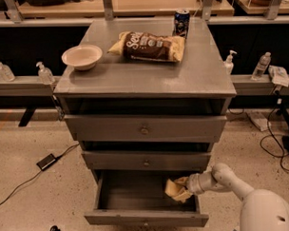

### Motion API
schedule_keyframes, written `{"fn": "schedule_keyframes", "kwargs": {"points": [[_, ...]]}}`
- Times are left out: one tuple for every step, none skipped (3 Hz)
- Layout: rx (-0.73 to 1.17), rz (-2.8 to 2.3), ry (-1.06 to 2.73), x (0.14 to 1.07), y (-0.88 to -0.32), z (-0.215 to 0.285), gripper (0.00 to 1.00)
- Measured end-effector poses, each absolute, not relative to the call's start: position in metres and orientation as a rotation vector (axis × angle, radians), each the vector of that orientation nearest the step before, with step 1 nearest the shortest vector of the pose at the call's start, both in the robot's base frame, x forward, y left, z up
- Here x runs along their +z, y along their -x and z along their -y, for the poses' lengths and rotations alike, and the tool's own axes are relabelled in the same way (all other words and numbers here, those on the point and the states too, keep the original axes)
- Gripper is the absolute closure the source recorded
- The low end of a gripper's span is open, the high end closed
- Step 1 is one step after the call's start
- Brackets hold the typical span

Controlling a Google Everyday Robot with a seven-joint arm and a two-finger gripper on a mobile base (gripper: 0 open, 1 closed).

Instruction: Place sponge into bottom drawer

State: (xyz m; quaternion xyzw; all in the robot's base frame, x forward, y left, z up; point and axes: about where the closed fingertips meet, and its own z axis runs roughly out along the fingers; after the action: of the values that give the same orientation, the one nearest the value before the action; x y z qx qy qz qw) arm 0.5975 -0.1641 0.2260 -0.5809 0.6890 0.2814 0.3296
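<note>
Currently, we log the following state.

Gripper: the gripper (185, 184) sits inside the open cavity of the bottom drawer (138, 216), at its right side. It reaches in from the right on the white arm (232, 181).

Jaws: we read them as opening to release the sponge (175, 191). The pale yellow foam is bunched at their tip and covers the fingertips.

Sponge: directly to the left of the jaws and touching them, over the right part of the drawer. We cannot tell whether it rests on the drawer floor.

Bottom drawer: pulled out. Its front panel lies below and in front of the jaws, and its bare floor extends to their left.

Middle drawer (146, 161): just above the jaws.

Top drawer (144, 129): higher again above the jaws.

Cabinet top (133, 77): well above the jaws. It carries a brown-and-yellow chip bag (149, 47), a dark drink can (181, 22) just behind the bag's right end, and a pale bowl (82, 57) up and to the left.
</note>
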Motion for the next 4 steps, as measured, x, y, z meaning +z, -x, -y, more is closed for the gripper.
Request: {"fn": "schedule_keyframes", "kwargs": {"points": [[0.730,-1.794,1.512,0.2121,-0.6042,0.1609,0.57],[0.734,-1.794,1.512,0.2105,-0.6035,0.1592,0.34],[0.742,-1.792,1.514,0.2085,-0.6017,0.1554,0.03],[0.745,-1.791,1.514,0.2077,-0.6011,0.1540,0.00]]}}
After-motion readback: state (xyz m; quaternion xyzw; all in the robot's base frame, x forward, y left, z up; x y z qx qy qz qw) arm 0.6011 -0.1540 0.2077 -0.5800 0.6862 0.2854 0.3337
